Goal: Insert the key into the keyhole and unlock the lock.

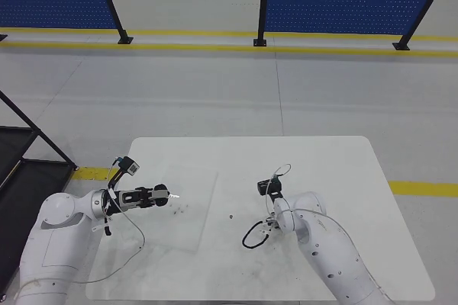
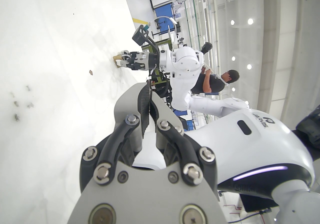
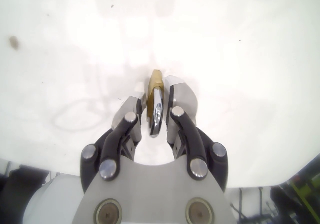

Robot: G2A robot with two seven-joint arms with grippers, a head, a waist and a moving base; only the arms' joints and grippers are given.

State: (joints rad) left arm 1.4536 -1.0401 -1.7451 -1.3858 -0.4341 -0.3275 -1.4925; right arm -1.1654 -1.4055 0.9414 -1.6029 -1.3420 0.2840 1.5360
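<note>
Brass padlock [image 3: 155, 82] stands on edge on white worktop [image 1: 328, 168], right of centre, between closing right gripper [image 3: 157, 90] jaws. Left gripper [image 1: 163, 195] well apart over worktop's left part, jaws pinched on thin silvery key [image 1: 173, 196].

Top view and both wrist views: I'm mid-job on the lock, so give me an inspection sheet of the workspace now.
Surface: white table, with a clear sheet on one part.
Job's things: padlock at the table surface; key tip pokes past the left fingers.
Clutter: dark speck.
Grippers: left gripper shut on the key; right gripper closing on the padlock.
Cables: black loop by the right arm; thin cable by the left arm.
Surroundings: black rack, blue barriers, yellow floor line.
</note>
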